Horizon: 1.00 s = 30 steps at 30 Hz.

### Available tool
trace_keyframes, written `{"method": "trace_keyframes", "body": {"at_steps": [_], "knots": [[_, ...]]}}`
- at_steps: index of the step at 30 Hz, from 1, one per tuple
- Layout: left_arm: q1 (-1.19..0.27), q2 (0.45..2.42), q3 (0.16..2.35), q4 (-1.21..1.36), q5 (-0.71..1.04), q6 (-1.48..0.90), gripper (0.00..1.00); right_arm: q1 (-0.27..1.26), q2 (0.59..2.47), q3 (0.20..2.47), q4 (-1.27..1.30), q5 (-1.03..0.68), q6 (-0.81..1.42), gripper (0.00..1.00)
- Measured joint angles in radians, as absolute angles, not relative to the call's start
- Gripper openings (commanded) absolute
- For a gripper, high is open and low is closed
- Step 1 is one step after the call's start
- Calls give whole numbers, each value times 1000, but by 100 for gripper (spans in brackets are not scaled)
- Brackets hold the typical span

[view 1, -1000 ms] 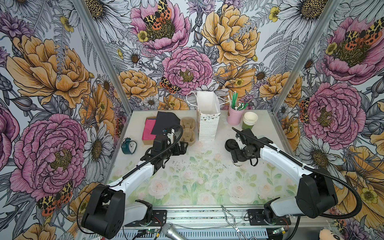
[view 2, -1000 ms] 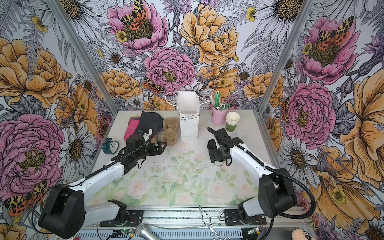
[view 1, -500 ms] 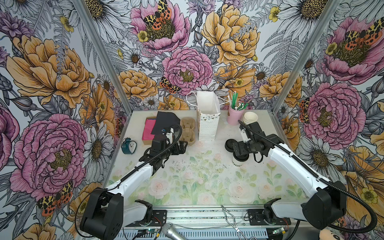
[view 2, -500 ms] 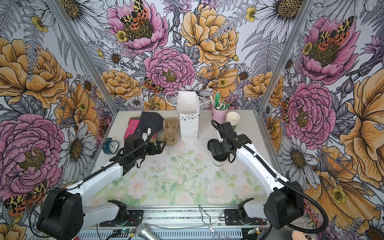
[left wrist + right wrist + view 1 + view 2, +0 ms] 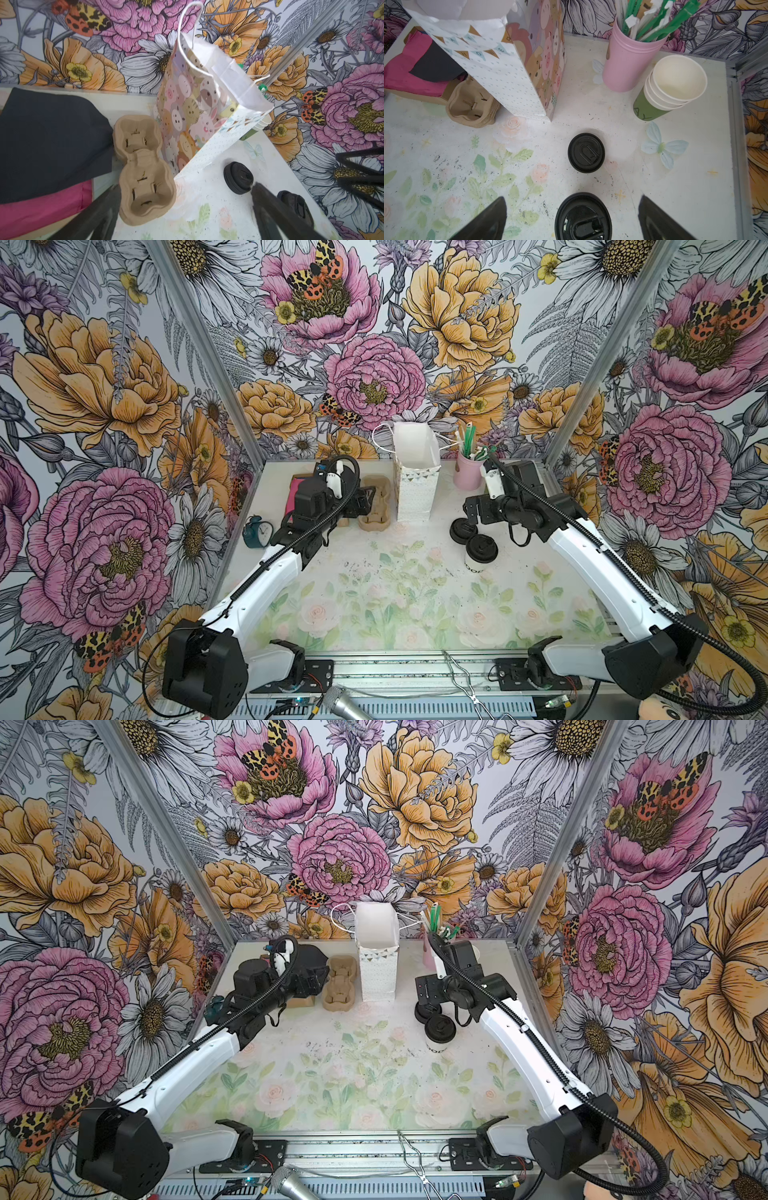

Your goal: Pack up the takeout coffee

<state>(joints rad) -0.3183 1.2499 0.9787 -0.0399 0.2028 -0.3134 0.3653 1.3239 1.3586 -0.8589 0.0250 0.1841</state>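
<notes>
The takeout coffee (image 5: 481,551) is a small whitish paper cup with dark letters and a black lid, standing upright right of centre in both top views (image 5: 439,1031). My right gripper (image 5: 473,515) hangs open just behind and above it. In the right wrist view its lid (image 5: 583,218) sits between and below the spread fingertips of the right gripper (image 5: 572,204), untouched. My left gripper (image 5: 368,502) is open beside the brown cup carrier (image 5: 374,508). In the left wrist view the left gripper (image 5: 186,186) holds nothing, with the carrier (image 5: 143,172) by one finger.
An open white paper bag (image 5: 415,472) stands upright at the back centre. A loose black lid (image 5: 586,152) lies beyond the cup. A pink tumbler of straws (image 5: 627,60) and stacked lidless cups (image 5: 675,87) stand at the back right. Black and pink napkins (image 5: 52,141) and a teal clock (image 5: 257,533) are at the left.
My right gripper has pulled back and up off the cup, which now stands free in front of it. The left gripper has risen.
</notes>
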Motion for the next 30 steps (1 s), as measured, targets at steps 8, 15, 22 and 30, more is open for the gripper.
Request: {"method": "trace_keyframes", "body": {"at_steps": [8,15,22,30], "knots": [[-347,1371,1215,-71,227,-311,91,373,1343,1359,-809,-5,197,99],[-388,1534,1420,-174,236,-311,86,399,1343,1359,-765,-4,213,98],[-379,1552,1425,-220,236,-316,85,535,1351,1350,-694,15,236,93],[-310,1414,1166,-200,231,-337,83,664,1461,1315,-572,55,297,87]]}}
